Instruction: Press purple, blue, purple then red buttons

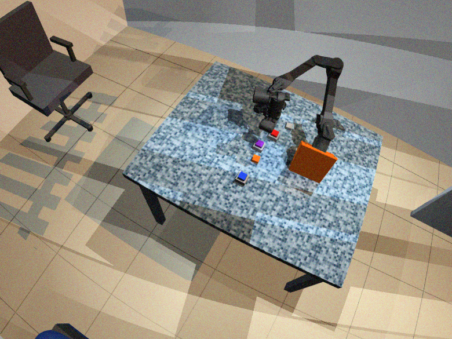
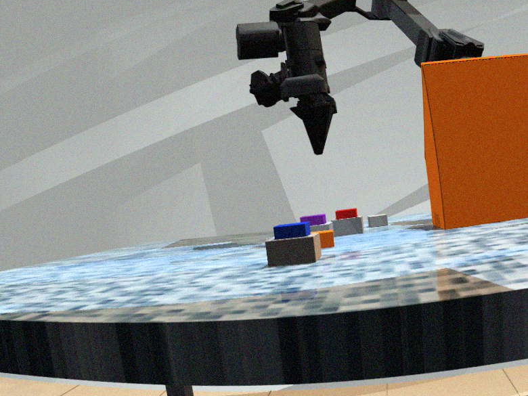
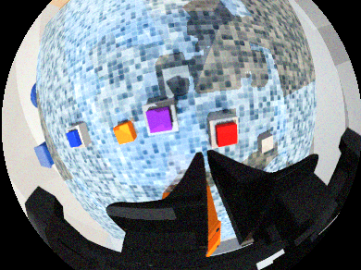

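Note:
The purple button (image 1: 258,143) (image 2: 313,218) (image 3: 160,119), the red button (image 1: 274,132) (image 2: 346,212) (image 3: 226,133) and the blue button (image 1: 242,175) (image 2: 291,229) (image 3: 73,138) sit on grey bases in a row on the mosaic table (image 1: 196,154). All three caps stand raised. My gripper (image 1: 265,124) (image 2: 317,149) (image 3: 204,156) is shut and empty. It points down and hangs well above the table. In the wrist view its tips lie between the purple and red buttons.
A small orange block (image 1: 255,158) (image 2: 326,237) (image 3: 124,131) lies between the purple and blue buttons. A small grey block (image 1: 289,125) (image 2: 377,220) (image 3: 267,142) lies beyond the red button. A tall orange block (image 1: 312,160) (image 2: 477,141) stands near the arm's base. An office chair (image 1: 37,71) stands off the table.

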Robot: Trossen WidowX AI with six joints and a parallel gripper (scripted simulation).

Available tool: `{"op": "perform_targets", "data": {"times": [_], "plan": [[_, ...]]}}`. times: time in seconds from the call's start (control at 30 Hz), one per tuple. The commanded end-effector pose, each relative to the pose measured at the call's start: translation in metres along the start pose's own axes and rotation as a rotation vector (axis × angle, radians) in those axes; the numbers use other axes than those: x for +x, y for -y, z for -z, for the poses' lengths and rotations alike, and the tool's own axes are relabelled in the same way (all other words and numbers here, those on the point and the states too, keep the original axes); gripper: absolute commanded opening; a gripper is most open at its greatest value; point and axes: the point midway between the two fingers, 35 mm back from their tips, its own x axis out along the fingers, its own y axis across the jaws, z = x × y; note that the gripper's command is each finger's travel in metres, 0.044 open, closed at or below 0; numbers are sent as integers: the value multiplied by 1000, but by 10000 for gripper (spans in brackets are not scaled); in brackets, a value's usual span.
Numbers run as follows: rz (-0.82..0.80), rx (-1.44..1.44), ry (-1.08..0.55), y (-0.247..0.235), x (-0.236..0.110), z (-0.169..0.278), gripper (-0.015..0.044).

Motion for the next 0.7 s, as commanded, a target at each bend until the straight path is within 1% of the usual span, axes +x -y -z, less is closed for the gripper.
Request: {"op": "perform_targets", "data": {"times": [0.0, 0.07, 0.27, 0.33, 0.43, 0.47, 0.67], "plan": [[7, 2, 0, 38, 0, 19, 20], [10, 2, 0, 48, 0, 27, 20], [10, 2, 0, 50, 2, 27, 20], [6, 2, -1, 48, 19, 26, 20], [10, 2, 0, 50, 55, 27, 20], [13, 2, 0, 51, 60, 28, 20], [14, 2, 0, 51, 62, 28, 20]]}}
